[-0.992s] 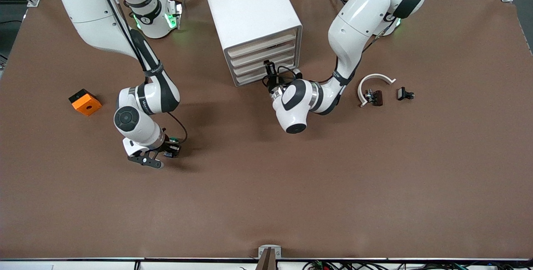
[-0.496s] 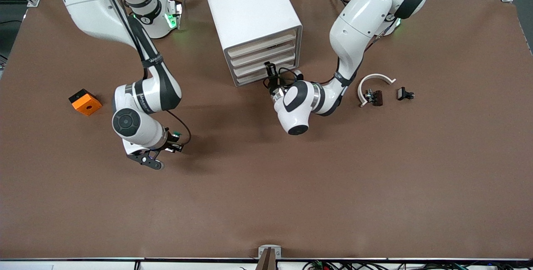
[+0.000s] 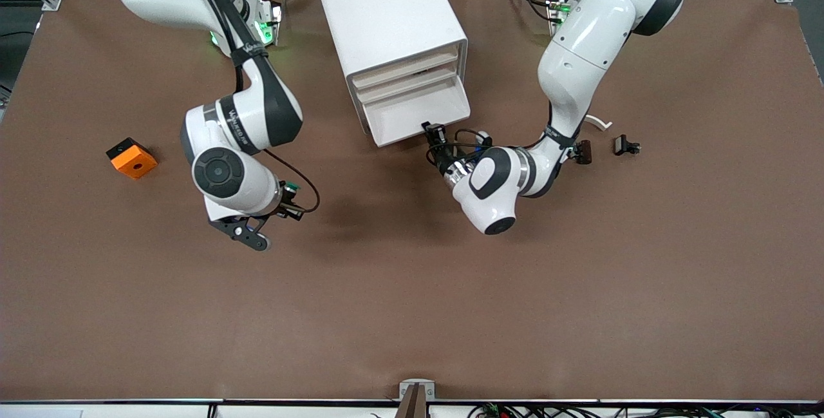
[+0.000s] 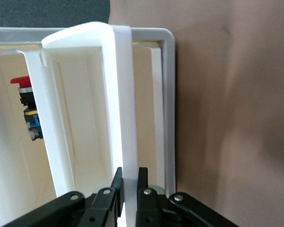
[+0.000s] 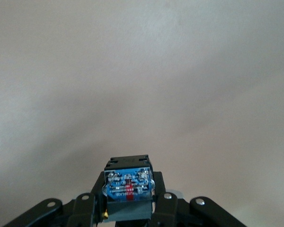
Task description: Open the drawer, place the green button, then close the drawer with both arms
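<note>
While the drawer stood pulled out from the cabinet, its front lip was pinched by the closed left end effector, as seen in the left wrist view. The button was held clamped in the right end effector, up over the bare surface at about 8 o'clock of the cabinet; its bluish end faced the right wrist camera. A red-capped part lay in a higher drawer. An orange block rested at 9 o'clock of the right end effector, well apart. Black clips lay at 3 o'clock of the left end effector.
</note>
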`<state>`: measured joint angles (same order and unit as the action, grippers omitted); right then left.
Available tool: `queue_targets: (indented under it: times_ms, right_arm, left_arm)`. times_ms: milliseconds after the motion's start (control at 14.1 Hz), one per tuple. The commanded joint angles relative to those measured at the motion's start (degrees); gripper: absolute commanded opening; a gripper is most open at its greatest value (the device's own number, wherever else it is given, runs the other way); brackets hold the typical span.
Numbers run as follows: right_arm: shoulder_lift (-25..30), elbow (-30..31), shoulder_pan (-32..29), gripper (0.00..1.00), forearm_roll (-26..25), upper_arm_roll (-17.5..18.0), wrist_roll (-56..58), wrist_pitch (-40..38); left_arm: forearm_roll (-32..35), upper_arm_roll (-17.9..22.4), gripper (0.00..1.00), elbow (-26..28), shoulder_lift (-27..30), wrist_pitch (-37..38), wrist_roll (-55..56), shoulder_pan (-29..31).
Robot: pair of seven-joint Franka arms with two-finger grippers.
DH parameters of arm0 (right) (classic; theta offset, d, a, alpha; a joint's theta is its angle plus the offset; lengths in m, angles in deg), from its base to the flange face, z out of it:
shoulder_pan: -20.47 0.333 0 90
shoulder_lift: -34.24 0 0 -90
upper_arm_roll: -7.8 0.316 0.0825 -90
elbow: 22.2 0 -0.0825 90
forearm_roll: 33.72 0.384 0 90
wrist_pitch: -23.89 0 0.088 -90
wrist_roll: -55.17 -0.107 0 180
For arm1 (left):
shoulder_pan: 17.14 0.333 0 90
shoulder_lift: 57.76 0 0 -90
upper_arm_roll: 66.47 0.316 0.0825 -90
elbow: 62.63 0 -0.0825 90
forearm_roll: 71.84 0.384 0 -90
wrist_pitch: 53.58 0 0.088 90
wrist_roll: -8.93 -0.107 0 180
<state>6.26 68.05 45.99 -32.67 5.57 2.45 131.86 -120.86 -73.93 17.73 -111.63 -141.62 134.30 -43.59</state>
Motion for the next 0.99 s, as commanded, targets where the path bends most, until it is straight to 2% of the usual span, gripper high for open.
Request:
queue_targets:
  times_ms: [0, 71, 212, 354, 425, 496, 567, 921]
  right_arm:
    - [-0.24, -2.53, 5.92, 0.00, 0.18, -0.23, -9.91, -2.33]
    - [-0.24, -3.06, 7.77, 0.00, 0.27, -0.23, -13.08, -2.33]
    - [-0.24, -3.68, 9.80, 0.00, 2.72, -0.23, -16.87, -2.42]
    - [-0.24, -3.68, 11.21, 0.00, 2.99, -0.23, -19.34, -2.33]
    - [-0.32, -3.68, 11.82, 0.00, 2.99, -0.32, -20.31, -2.33]
    - [-0.32, -3.68, 12.26, 0.00, 2.99, -0.32, -20.93, -2.33]
    - [-0.32, -3.68, 12.53, 0.00, 2.99, -0.23, -21.72, -2.33]
    - [-0.24, -3.68, 16.47, 0.00, 3.08, -0.23, -29.69, -2.15]
  left_arm:
    - [-1.60, -0.01, 0.01, -3.01, -0.53, -0.72, -2.84, 1.41]
    - [-1.60, -0.10, 0.06, -3.62, -0.44, -0.81, -3.54, 1.84]
    - [-1.60, -0.01, 0.07, -4.59, -0.27, -1.16, -4.25, 3.16]
    - [-1.60, -0.10, 0.08, -5.64, -0.18, -1.16, -5.83, 4.39]
    - [-1.69, -0.10, 0.23, -5.82, -0.18, -1.16, -6.53, 5.09]
    - [-1.69, -0.10, 0.80, -5.91, 0.08, -1.16, -7.32, 5.36]
    - [-1.43, -0.01, 1.00, -6.26, 0.26, -1.16, -7.42, 5.36]
    - [-0.64, -0.19, 1.00, -11.09, 1.14, 0.07, -7.59, 8.78]
